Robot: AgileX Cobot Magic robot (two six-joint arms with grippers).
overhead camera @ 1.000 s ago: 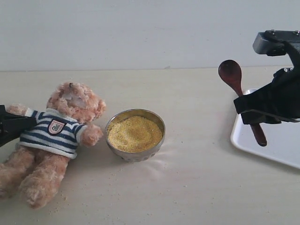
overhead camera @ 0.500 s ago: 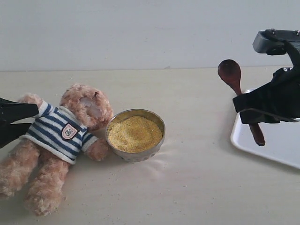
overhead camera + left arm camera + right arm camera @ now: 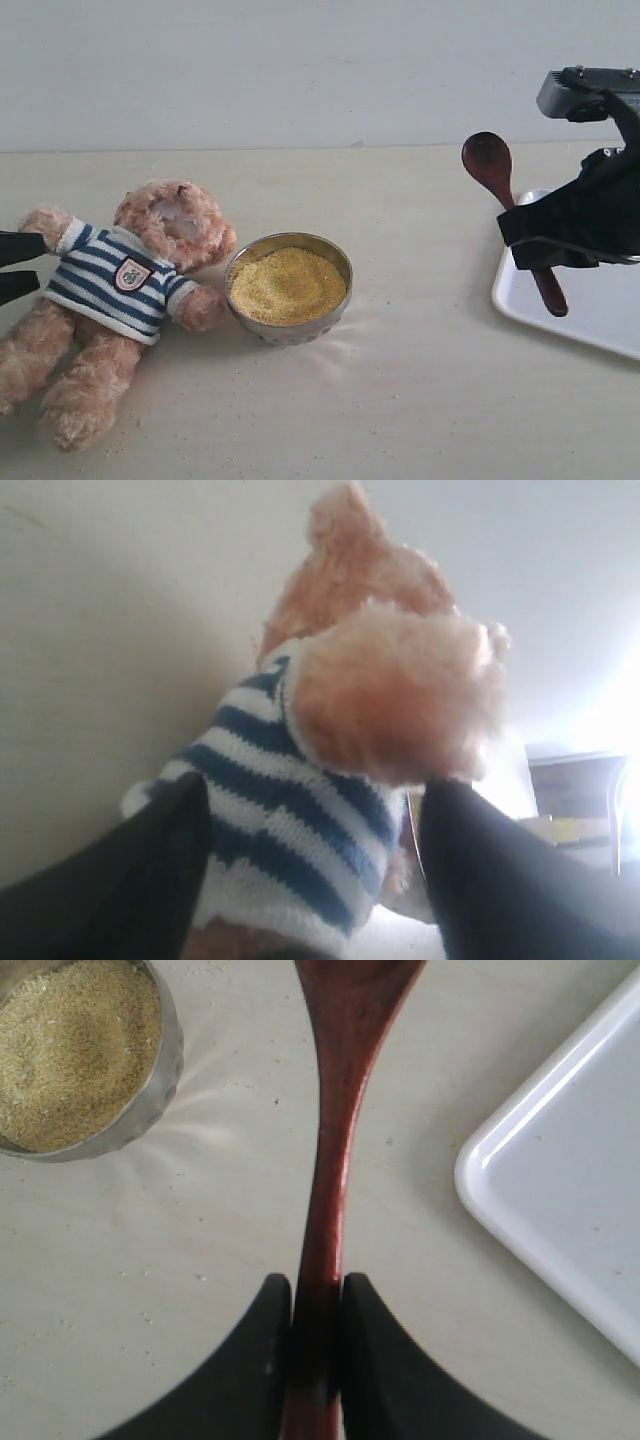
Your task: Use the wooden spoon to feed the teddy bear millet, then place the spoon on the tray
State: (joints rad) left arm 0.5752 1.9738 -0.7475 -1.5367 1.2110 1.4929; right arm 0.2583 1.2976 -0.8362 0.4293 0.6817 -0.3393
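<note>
Wooden spoon (image 3: 505,200) is clamped by its handle in the right gripper (image 3: 316,1305), above the table between the tray (image 3: 600,300) and the millet (image 3: 287,284). Left gripper (image 3: 310,880) stands open around the teddy bear (image 3: 120,290) at its arm. I judge that scooping is not yet done; next the spoon must go down into the millet.

Right gripper (image 3: 315,1345) clamped on spoon handle, raised; left gripper (image 3: 310,830) jaws apart, low, straddling bear's arm.

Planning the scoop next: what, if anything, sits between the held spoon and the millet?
Nothing visible does. The right gripper holds the spoon above bare table, and that stretch is open across to the millet, whose top is uncovered. The bear lies on the bowl's far side.
</note>
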